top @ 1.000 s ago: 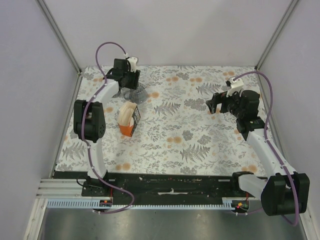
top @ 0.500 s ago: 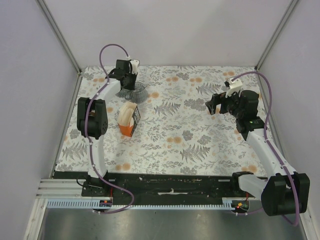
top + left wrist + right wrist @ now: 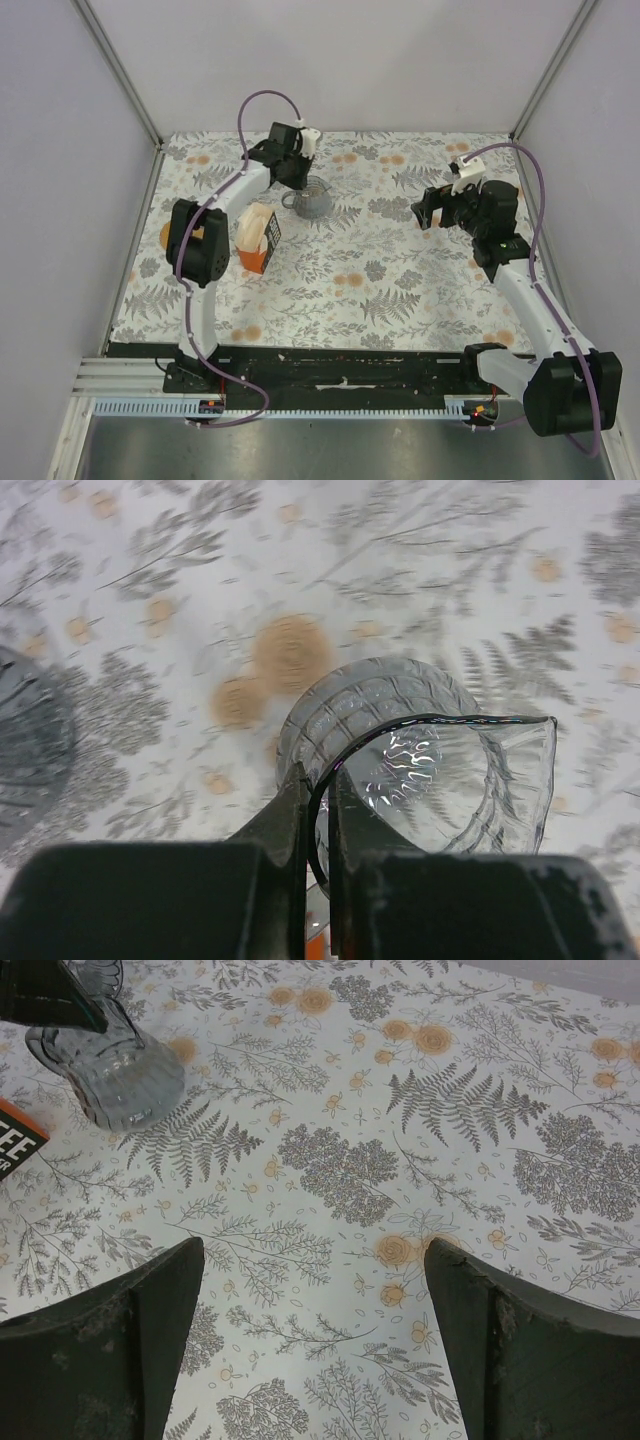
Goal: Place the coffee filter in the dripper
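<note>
Nearest the arm bases, on the floral worktop [image 3: 400,300], an orange carton [image 3: 254,260] is seen standing upright. The coffee filter [image 3: 252,224] is kept in it, with its cream rounded top edge showing above the carton's rim. Further back on the other side, the right pincer [image 3: 315,1255] is held over bare worktop with its fingers spread wide and nothing between them. Beyond the carton, a clear ribbed glass jug [image 3: 316,202] is clamped at its rim by the left pincer [image 3: 318,785], whose fingers are pressed together on the thin glass wall. The dripper [image 3: 25,740] is taken to be the blurred smoky-grey form cut off at the left edge of the left wrist view, to one side of the jug; it cannot be picked out with certainty from above. The filter is judged to be very light, thin and limp, and easily creased or torn. A gentle pinch on the exposed top edge is judged the best hold, since the rest is enclosed by the carton. If sheets are nested, more than one could be drawn out together.
</note>
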`<state>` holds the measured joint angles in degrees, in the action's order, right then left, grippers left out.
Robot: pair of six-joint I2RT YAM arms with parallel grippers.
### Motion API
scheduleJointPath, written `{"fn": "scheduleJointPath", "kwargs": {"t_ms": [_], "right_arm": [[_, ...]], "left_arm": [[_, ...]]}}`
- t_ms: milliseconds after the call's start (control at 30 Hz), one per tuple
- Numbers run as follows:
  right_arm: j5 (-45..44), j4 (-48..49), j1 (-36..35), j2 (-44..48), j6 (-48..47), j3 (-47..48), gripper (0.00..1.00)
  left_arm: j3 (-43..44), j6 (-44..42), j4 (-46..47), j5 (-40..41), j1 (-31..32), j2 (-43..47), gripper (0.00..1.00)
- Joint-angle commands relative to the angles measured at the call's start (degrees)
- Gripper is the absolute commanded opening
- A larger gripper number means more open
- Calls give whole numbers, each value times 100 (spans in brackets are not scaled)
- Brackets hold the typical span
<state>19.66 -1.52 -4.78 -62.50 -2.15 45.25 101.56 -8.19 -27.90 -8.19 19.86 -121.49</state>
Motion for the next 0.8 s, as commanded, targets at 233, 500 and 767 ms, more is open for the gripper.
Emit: {"fn": "scheduleJointPath", "kwargs": {"t_ms": [233,500,767], "right_arm": [[-340,-129,-41,370,-31,344,98],[-577,-68,-32,607,-40,265,98],[-534,-59,-32,678,-48,291,98]], "left_arm": [[-566,379,-128,-131,1520,890,2],[-1322,432,425,63,1969,1039,2],[-1982,388,1024,-95,2004,1444,10]]}}
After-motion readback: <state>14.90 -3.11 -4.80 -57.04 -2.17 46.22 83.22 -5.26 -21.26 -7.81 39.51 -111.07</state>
